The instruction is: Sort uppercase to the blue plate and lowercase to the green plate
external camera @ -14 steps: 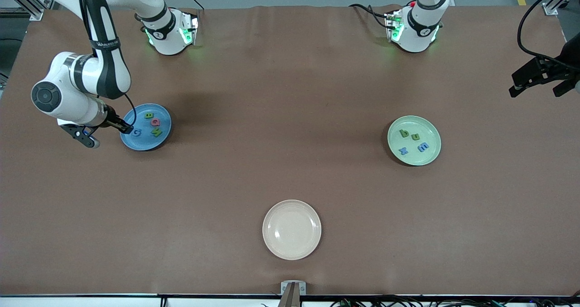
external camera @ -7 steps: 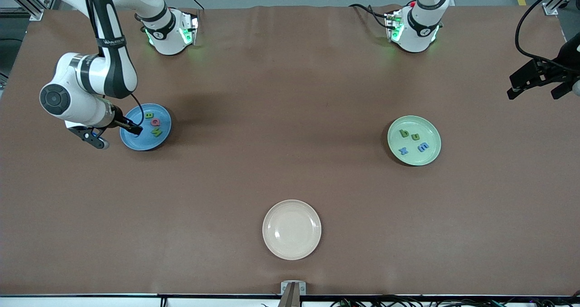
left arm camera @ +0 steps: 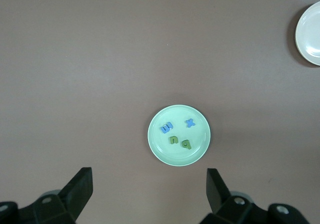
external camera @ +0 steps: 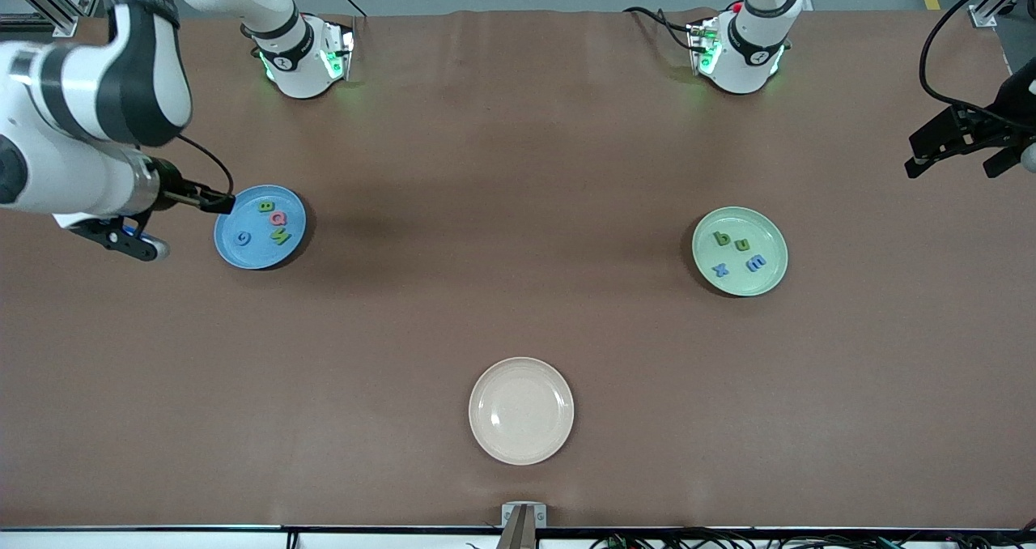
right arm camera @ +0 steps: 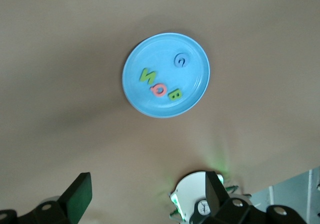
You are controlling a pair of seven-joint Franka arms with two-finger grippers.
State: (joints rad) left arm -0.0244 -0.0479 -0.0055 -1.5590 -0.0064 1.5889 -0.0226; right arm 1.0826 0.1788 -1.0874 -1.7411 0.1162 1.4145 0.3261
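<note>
Four capitals: green B (external camera: pixel 265 206), pink Q (external camera: pixel 278 219), green N (external camera: pixel 280 237) and blue G (external camera: pixel 242 238), all lying in the blue plate (external camera: pixel 235 255), none touching.
Blue plate: sits on the table (external camera: pixel 518 168) toward the right arm's end; the right wrist view has it whole, letters spread across its floor.
Four small letters: green b (external camera: pixel 722 238), green u (external camera: pixel 741 244), blue x (external camera: pixel 719 270) and blue m (external camera: pixel 755 264), all in the green plate (external camera: pixel 769 283).
Green plate: toward the left arm's end of the table, about level with the blue one.
Cream plate (external camera: pixel 521 444): nearer the front camera than both, between them.
Right gripper (external camera: pixel 174 221): up in the air beside the blue plate's rim, over bare table, jaws spread wide and holding nothing.
Left gripper (external camera: pixel 959 148): high at the table's edge on its own arm's end, jaws apart and empty, its wrist view looking down on the green plate; this arm waits.
</note>
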